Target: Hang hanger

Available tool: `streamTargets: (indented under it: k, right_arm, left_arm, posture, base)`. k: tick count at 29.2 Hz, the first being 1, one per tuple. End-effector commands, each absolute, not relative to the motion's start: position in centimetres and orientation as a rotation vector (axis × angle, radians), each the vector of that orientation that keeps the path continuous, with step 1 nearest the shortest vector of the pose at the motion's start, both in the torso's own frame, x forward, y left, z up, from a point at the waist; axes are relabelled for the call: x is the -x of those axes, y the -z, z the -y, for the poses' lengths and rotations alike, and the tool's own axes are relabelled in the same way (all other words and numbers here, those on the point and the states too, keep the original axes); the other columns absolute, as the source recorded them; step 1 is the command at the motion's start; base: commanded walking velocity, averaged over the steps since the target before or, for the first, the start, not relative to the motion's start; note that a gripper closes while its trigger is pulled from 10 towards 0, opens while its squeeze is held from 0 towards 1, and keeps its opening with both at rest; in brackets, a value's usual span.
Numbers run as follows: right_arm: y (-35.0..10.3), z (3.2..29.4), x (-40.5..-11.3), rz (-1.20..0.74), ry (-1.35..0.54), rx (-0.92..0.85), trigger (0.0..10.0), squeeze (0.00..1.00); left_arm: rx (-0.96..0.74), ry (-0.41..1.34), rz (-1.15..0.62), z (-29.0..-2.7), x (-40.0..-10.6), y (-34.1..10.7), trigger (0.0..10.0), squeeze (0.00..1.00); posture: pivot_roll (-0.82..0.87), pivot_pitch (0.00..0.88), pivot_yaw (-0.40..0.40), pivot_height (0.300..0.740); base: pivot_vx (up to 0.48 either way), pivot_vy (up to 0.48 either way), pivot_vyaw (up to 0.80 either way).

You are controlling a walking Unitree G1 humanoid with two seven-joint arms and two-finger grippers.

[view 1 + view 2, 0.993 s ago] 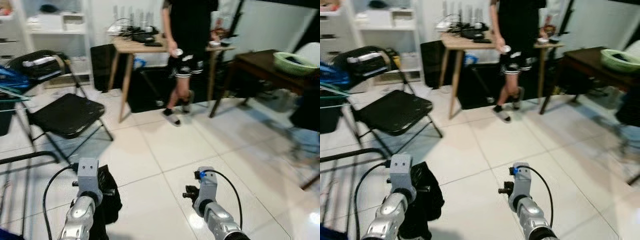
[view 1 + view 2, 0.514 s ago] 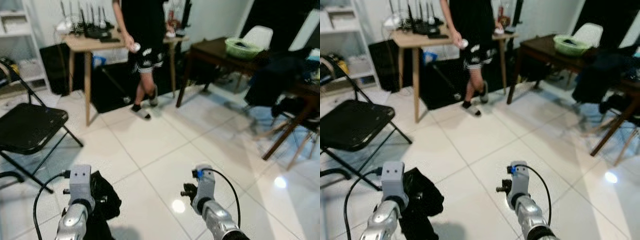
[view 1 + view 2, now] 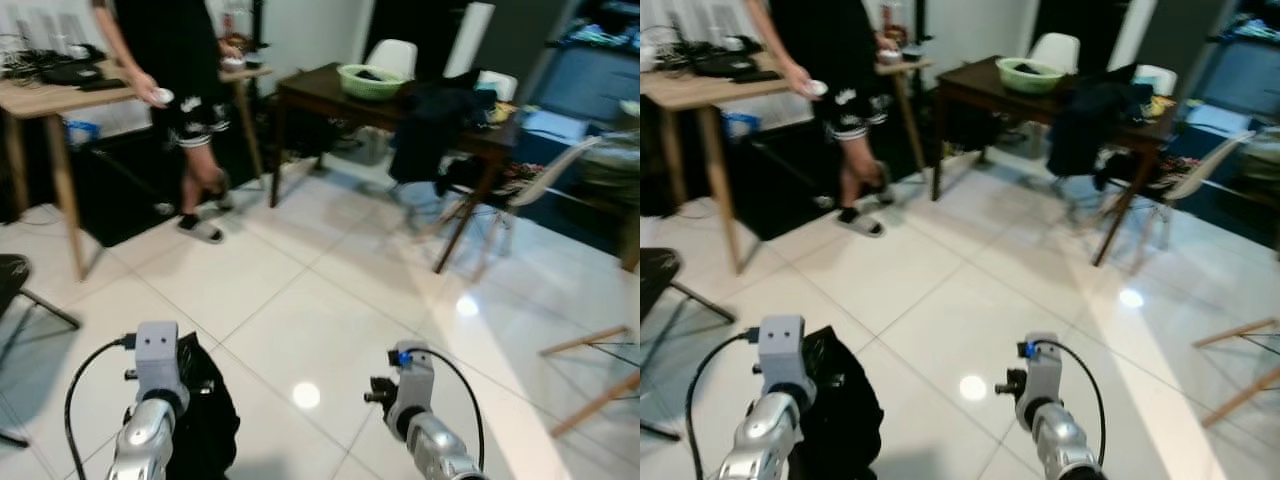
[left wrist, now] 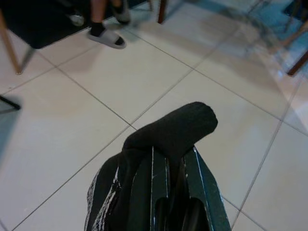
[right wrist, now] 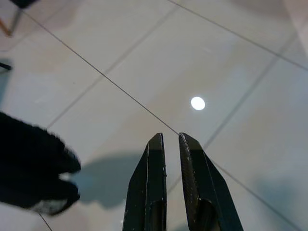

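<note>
A black garment [image 3: 207, 420] hangs bunched from my left gripper [image 4: 171, 156], which is shut on it; the cloth [image 4: 166, 132] drapes over the fingertips and hides them. In the eye views my left wrist [image 3: 155, 365] sits low on the left with the garment dangling beside it above the floor. My right gripper [image 5: 168, 138] is slightly open with nothing in it, its fingers pointing down at white tiles. The right wrist [image 3: 410, 380] is low, right of centre. The garment's dark edge [image 5: 33, 163] also appears in the right wrist view.
A person [image 3: 175, 80] stands by a light wooden table [image 3: 45, 98] at the far left. A dark table [image 3: 330, 98] with a green bowl [image 3: 368, 80] and a chair draped in dark clothes [image 3: 435, 125] stand ahead. Wooden legs [image 3: 590, 375] jut in on the right.
The whole view has swung to the right: the person and tables slid left and the folding chair mostly left the picture. Both grippers keep their pose, the left still holding the garment.
</note>
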State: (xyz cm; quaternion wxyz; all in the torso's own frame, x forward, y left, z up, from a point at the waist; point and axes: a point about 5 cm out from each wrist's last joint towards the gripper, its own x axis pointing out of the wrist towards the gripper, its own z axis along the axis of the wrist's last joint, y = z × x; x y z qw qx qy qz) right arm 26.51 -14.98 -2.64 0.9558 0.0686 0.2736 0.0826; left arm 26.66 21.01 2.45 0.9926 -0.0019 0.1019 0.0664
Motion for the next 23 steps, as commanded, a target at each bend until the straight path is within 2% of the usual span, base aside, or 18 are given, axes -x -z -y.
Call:
streamTargets:
  k: [1,7,13,19,23]
  right_arm:
    - [2.7,15.2,-26.5,-0.564,-0.171,-0.128,10.0,0.00]
    - [2.0,14.3,-27.4,-0.538,-0.189,-0.128,10.0,0.00]
    - [1.9,14.4,-27.4,-0.528,-0.200,-0.115,10.0,0.00]
    - [2.4,15.3,-26.8,-0.540,-0.167,-0.110,10.0,0.00]
    - [2.2,15.1,-27.0,-0.536,-0.176,-0.110,10.0,0.00]
  left_arm:
    - [0.002,-0.123,-0.173,-20.7,-27.0,-3.1,10.0,0.00]
    - [0.030,-0.162,-0.165,-21.9,-26.5,-3.3,10.0,0.00]
    - [0.043,-0.160,-0.154,-21.6,-26.5,-3.4,10.0,0.00]
    - [0.061,-0.155,-0.142,-21.2,-26.2,-3.2,10.0,0.00]
    - [0.063,-0.168,-0.148,-21.5,-26.2,-3.3,10.0,0.00]
  posture:
    - [0.04,0.024,-0.099,0.740]
    - [0.01,0.041,-0.088,0.740]
    - [0.00,0.049,-0.079,0.740]
    - [-0.01,0.035,-0.069,0.740]
    - [-0.01,0.028,-0.081,0.740]
  base:
    - [0.000,0.000,-0.80]
    - [0.000,0.000,-0.80]
    - [0.000,0.000,-0.80]
    - [0.000,0.000,0.00]
    - [0.000,0.000,-0.80]
